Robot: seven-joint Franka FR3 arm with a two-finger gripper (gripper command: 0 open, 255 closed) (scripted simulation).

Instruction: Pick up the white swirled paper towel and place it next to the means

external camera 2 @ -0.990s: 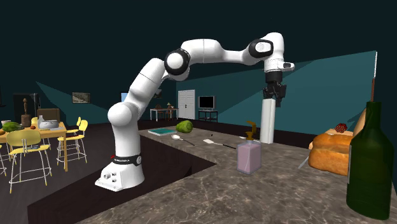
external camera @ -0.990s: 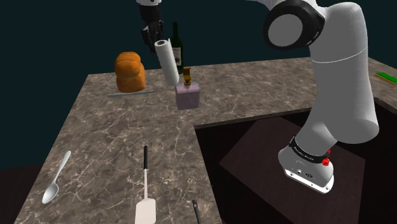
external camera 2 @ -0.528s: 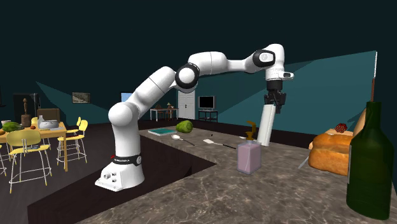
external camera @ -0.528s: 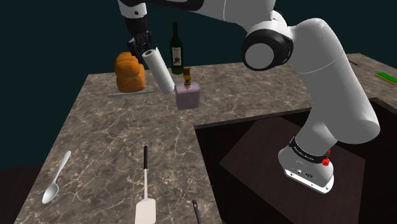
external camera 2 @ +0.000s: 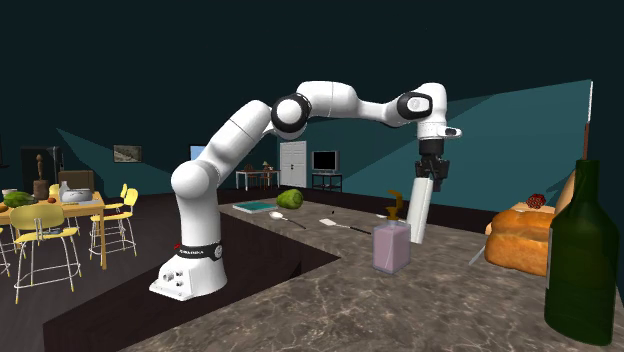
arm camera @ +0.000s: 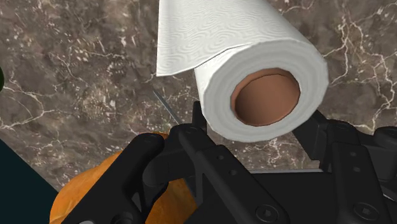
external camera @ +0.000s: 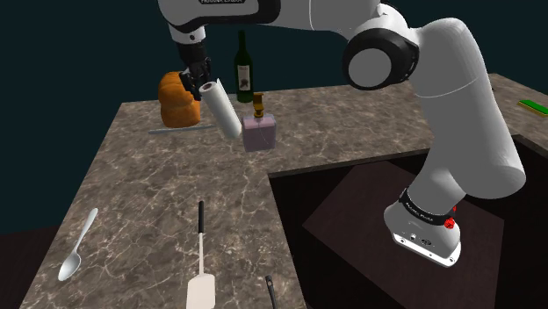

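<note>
A white swirled paper towel roll [external camera: 220,110] hangs tilted above the marble counter [external camera: 158,193], clasped at its top end by my black gripper [external camera: 200,79], which is shut on it. In the wrist view the roll [arm camera: 248,57] with its brown core sits between the fingers [arm camera: 202,121] of the gripper [arm camera: 261,124]. An orange-brown bread loaf [external camera: 178,100] lies just behind and to the shoulder view's left of the roll, and shows under the hand [arm camera: 89,194]. From the second exterior view the roll [external camera 2: 420,208] hangs below the gripper [external camera 2: 433,172], between the loaf [external camera 2: 522,245] and a dispenser.
A mauve dispenser bottle [external camera: 260,131] stands close to the roll's lower end, with a dark wine bottle [external camera: 243,68] behind it. A knife [external camera: 180,130] lies beside the loaf. A spoon [external camera: 77,246] and a spatula [external camera: 201,263] lie near the front edge. A dark sunken recess [external camera: 351,202] holds my base.
The arm has carried the roll toward the shoulder view's left and lower, from in front of the wine bottle to beside the bread loaf. The roll now leans more.
</note>
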